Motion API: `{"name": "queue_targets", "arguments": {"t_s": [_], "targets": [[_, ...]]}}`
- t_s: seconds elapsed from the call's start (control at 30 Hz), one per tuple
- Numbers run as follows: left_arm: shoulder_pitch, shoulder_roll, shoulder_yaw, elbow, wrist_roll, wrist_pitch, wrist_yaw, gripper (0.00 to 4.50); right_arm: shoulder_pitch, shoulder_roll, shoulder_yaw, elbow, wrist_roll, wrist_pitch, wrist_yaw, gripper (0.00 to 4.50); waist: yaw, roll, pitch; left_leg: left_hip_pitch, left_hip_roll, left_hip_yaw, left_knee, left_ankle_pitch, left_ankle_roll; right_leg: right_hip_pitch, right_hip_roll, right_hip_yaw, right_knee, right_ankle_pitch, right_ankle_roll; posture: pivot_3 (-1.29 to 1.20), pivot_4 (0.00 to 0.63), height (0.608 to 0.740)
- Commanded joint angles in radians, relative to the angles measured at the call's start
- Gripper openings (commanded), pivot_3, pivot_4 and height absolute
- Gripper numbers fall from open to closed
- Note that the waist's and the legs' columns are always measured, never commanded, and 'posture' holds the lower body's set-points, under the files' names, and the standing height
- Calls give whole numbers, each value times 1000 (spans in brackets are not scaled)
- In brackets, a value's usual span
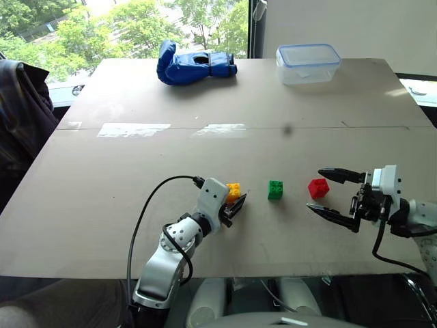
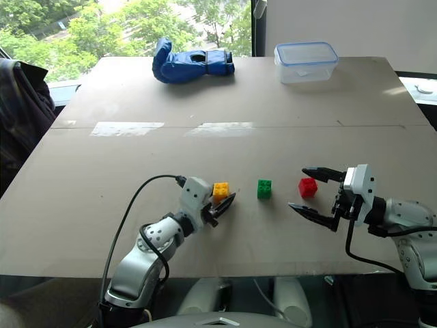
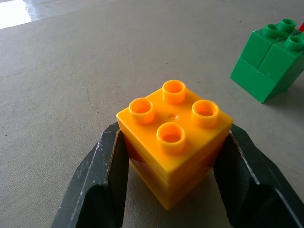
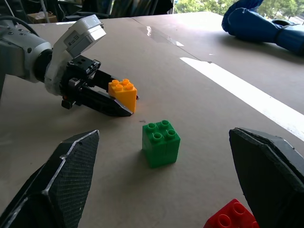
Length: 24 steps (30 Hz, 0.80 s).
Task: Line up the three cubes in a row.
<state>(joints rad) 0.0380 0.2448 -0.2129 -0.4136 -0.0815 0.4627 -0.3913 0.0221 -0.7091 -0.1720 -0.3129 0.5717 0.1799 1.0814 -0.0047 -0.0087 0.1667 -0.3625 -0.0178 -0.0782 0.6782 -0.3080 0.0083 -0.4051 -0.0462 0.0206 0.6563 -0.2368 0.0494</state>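
Note:
Three studded cubes lie roughly in a line across the near part of the table (image 1: 136, 164): yellow-orange (image 1: 233, 190) on the left, green (image 1: 275, 189) in the middle, red (image 1: 318, 188) on the right. My left gripper (image 1: 239, 200) is shut on the yellow-orange cube (image 3: 175, 142), one finger pressed to each side, low at the table surface. My right gripper (image 1: 315, 188) stands wide open with the red cube (image 4: 232, 217) between its spread fingertips, touching neither. The green cube (image 4: 161, 142) stands free between the two arms.
A blue boxing glove (image 1: 191, 65) lies at the table's far edge, left of centre. To its right sits a clear lidded container (image 1: 308, 63). Dark cloth (image 1: 20, 116) hangs beside the table's left edge.

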Motion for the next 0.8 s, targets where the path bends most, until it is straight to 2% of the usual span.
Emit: {"name": "queue_targets", "arguments": {"t_s": [0.03, 0.1, 0.17, 0.2, 0.23, 0.3, 0.57, 0.8], "targets": [[13, -4, -9, 9, -1, -5, 6, 1927, -3, -3, -28, -13, 11, -22, 10, 4500, 0, 0, 0, 0, 0, 0, 0, 0, 0, 0, 0, 0, 0, 0, 0, 0, 150, 740], [14, -3, -9, 9, -5, -6, 4, 1927, -4, -1, -27, -11, 12, -23, 10, 4500, 0, 0, 0, 0, 0, 0, 0, 0, 0, 0, 0, 0, 0, 0, 0, 0, 150, 740], [15, -4, -8, 8, -8, -6, 4, 3026, -6, 0, -25, -10, 12, -25, 10, 4500, 0, 0, 0, 0, 0, 0, 0, 0, 0, 0, 0, 0, 0, 0, 0, 0, 150, 740], [14, -4, -7, 9, -8, -6, 4, 3026, -7, 1, -24, -8, 12, -26, 10, 4500, 0, 0, 0, 0, 0, 0, 0, 0, 0, 0, 0, 0, 0, 0, 0, 0, 150, 740], [13, -4, -6, 10, -9, -7, 4, 3675, -8, 2, -23, -7, 12, -27, 9, 4500, 0, 0, 0, 0, 0, 0, 0, 0, 0, 0, 0, 0, 0, 0, 0, 0, 150, 740], [12, -7, -4, 11, -10, -9, 7, 4435, -7, 3, -22, -5, 11, -29, 10, 4500, 0, 0, 0, 0, 0, 0, 0, 0, 0, 0, 0, 0, 0, 0, 0, 0, 150, 740], [43, -14, 29, -11, -21, -53, 21, 4435, -5, 6, -24, 7, 8, -38, 13, 4500, -1, 0, 0, 0, 0, 0, 0, 0, 0, 0, 0, 0, 0, 0, 0, 0, 150, 740], [84, -29, 61, -38, -63, -173, 10, 4435, -2, 10, -20, 11, 6, -47, 10, 4500, 0, 0, 0, 0, 0, 0, 0, 0, 0, 0, 0, 0, 0, 0, 0, 0, 150, 740]]}}
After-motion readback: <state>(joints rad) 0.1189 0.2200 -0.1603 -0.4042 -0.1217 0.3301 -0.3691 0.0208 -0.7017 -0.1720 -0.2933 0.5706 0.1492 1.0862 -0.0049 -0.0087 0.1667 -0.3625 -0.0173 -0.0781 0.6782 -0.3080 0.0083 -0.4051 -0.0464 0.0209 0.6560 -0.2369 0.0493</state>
